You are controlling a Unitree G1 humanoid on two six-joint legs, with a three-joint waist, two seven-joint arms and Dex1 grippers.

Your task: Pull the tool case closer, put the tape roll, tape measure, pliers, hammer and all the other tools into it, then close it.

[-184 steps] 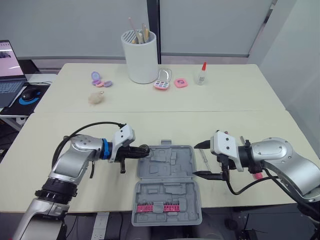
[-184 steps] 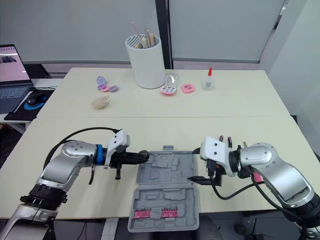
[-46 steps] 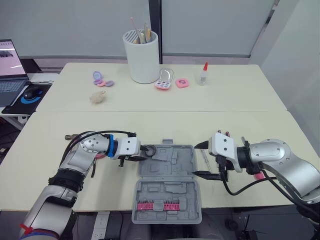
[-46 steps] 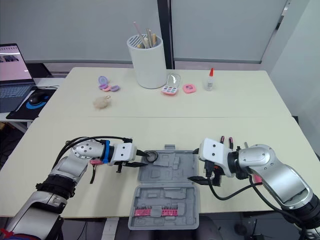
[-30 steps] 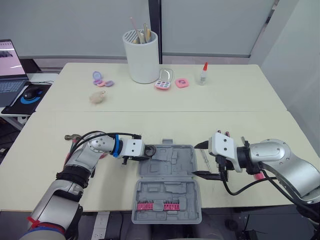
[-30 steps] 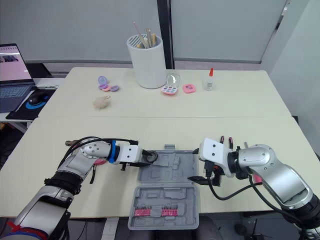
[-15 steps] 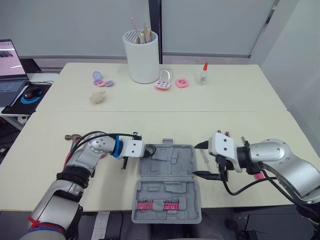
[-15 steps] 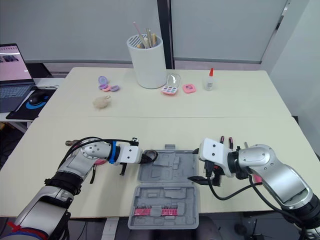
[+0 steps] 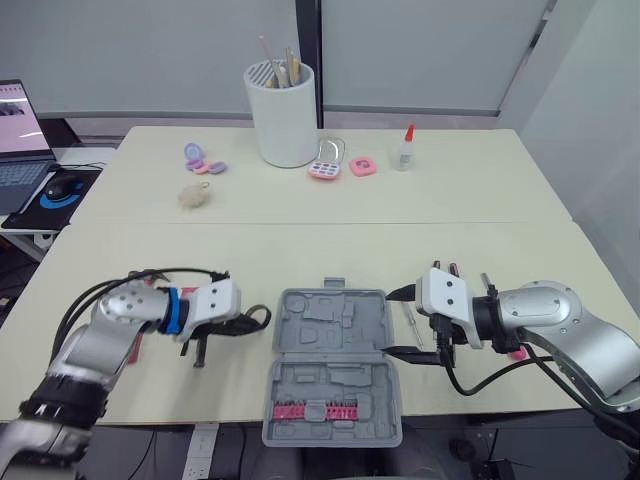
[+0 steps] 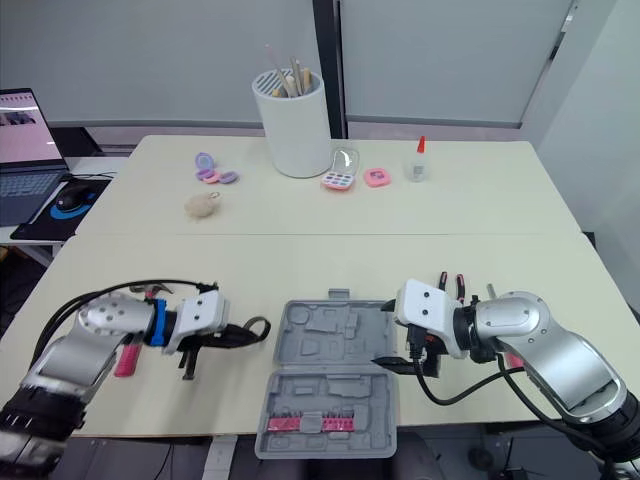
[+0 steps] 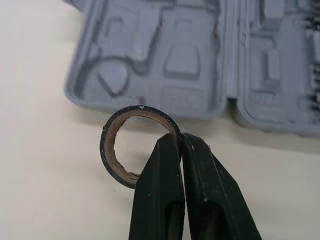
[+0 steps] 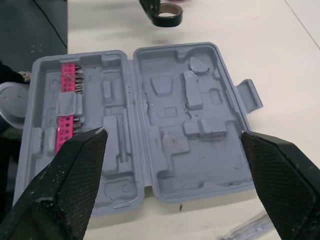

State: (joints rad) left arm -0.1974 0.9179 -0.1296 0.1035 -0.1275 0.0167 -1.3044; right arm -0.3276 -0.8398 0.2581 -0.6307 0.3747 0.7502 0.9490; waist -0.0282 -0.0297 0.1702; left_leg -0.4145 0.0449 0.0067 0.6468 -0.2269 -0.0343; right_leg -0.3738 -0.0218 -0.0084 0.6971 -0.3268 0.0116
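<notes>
1. Desk (image 9: 450,250), lower centre: we find the tool case (image 9: 330,365) open, with the right end effector (image 9: 398,322) spread wide beside it.
2. Left end effector (image 11: 180,145) pinches the tape roll (image 11: 109,150) by its rim, lower left; we judge this thin grip may let it swivel loose.

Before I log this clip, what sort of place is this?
Probably an office or lab workroom: pale tables pushed together, a laptop and mouse on a side desk, and frosted panels behind.
</notes>
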